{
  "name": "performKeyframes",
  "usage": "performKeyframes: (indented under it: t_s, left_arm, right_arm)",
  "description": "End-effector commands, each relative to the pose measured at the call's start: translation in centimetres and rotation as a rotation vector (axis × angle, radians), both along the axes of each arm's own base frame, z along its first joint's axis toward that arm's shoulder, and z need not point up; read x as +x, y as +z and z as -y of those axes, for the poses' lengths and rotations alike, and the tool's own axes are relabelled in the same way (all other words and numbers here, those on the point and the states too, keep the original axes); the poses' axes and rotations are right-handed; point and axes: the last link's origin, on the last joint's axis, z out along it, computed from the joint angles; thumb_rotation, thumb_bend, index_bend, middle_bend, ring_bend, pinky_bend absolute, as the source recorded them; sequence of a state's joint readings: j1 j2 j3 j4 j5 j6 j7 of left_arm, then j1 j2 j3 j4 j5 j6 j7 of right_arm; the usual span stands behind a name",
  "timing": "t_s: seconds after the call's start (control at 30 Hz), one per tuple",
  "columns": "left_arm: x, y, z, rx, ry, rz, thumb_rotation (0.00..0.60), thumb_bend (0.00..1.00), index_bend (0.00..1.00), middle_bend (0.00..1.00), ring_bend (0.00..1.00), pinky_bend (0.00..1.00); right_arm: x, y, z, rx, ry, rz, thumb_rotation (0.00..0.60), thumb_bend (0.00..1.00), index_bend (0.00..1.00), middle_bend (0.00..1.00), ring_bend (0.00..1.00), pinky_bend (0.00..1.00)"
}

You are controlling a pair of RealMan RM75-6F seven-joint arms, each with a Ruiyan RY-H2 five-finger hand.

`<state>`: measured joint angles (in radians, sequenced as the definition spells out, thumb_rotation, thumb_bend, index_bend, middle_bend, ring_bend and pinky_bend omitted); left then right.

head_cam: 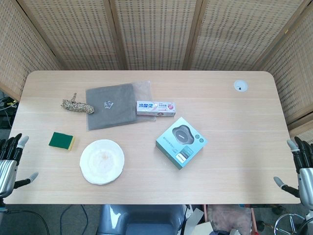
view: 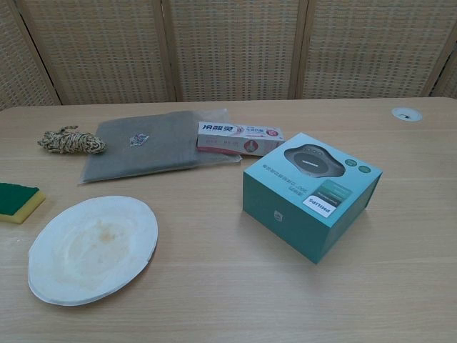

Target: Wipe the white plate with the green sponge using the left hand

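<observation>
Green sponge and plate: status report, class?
Both hands, left and right, open, off-table. Green sponge untouched beside stained white plate. Path unobstructed.

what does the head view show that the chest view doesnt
Only the head view shows the left hand and right hand, both open at the table's near corners. Both views show the teal box's front side. Both show the green sponge, the stained white plate, toothpaste box, grey pouch and rope bundle.
</observation>
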<state>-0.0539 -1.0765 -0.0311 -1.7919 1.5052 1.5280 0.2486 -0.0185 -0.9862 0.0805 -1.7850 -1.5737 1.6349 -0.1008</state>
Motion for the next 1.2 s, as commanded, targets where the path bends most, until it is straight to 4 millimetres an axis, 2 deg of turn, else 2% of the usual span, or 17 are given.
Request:
performKeyframes:
  t_s: [0.03,0.17,0.3,0.4,0.5,0.63,0.73,0.8,0.9,1.2]
  left_arm:
    - [0.0,-0.1,-0.1,-0.002,-0.001,0.001,0.600,0.00,0.00,0.00,0.00,0.00]
    - [-0.1,-0.3,-0.2,-0.013,-0.010,-0.002,0.600,0.00,0.00,0.00,0.00,0.00]
    - [-0.3,-0.8,-1.7,-0.037,-0.028,0.001,0.600,0.00,0.00,0.00,0.00,0.00]
    - [-1.2,-1.3,-4.3,-0.073,-0.024,-0.007,0.600,0.00,0.00,0.00,0.00,0.00]
    - [-2.3,-2.3,-7.8,-0.147,-0.043,-0.049,0.600,0.00,0.00,0.00,0.00,0.00]
    - [-3.7,-3.5,-11.2,-0.226,-0.039,-0.081,0.600,0.00,0.00,0.00,0.00,0.00]
    - [-5.0,-4.5,-13.6,-0.266,-0.025,-0.107,0.600,0.00,0.04,0.00,0.00,0.09]
    - [-5.6,-5.2,-14.6,-0.289,-0.019,-0.105,0.600,0.00,0.10,0.03,0.02,0.17]
    - [-6.5,-6.0,-15.7,-0.312,-0.016,-0.118,0.600,0.00,0.15,0.07,0.06,0.23]
    - [-8.2,-8.4,-17.6,-0.390,0.037,-0.160,0.600,0.00,0.19,0.11,0.08,0.21]
  right_arm:
    - [0.0,0.0,0.1,0.007,-0.003,0.001,0.600,0.00,0.00,0.00,0.00,0.00]
    - [0.0,0.1,0.1,0.005,-0.003,0.004,0.600,0.00,0.00,0.00,0.00,0.00]
    - [-0.1,0.2,0.2,0.004,-0.007,0.009,0.600,0.00,0.00,0.00,0.00,0.00]
    - [-0.2,0.2,0.3,0.006,-0.013,0.014,0.600,0.00,0.00,0.00,0.00,0.00]
    - [-0.2,0.1,0.5,0.007,-0.015,0.019,0.600,0.00,0.00,0.00,0.00,0.00]
    - [-0.2,-0.1,0.7,0.012,-0.021,0.016,0.600,0.00,0.00,0.00,0.00,0.00]
    - [-0.3,-0.2,0.9,0.012,-0.031,0.012,0.600,0.00,0.00,0.00,0.00,0.00]
    - [-0.4,-0.3,1.0,0.013,-0.039,0.009,0.600,0.00,0.00,0.00,0.00,0.00]
    - [-0.6,-0.5,1.3,0.017,-0.053,0.004,0.600,0.00,0.00,0.00,0.00,0.00]
    - [-0.7,-0.9,1.7,0.020,-0.072,-0.002,0.600,0.00,0.00,0.00,0.00,0.00]
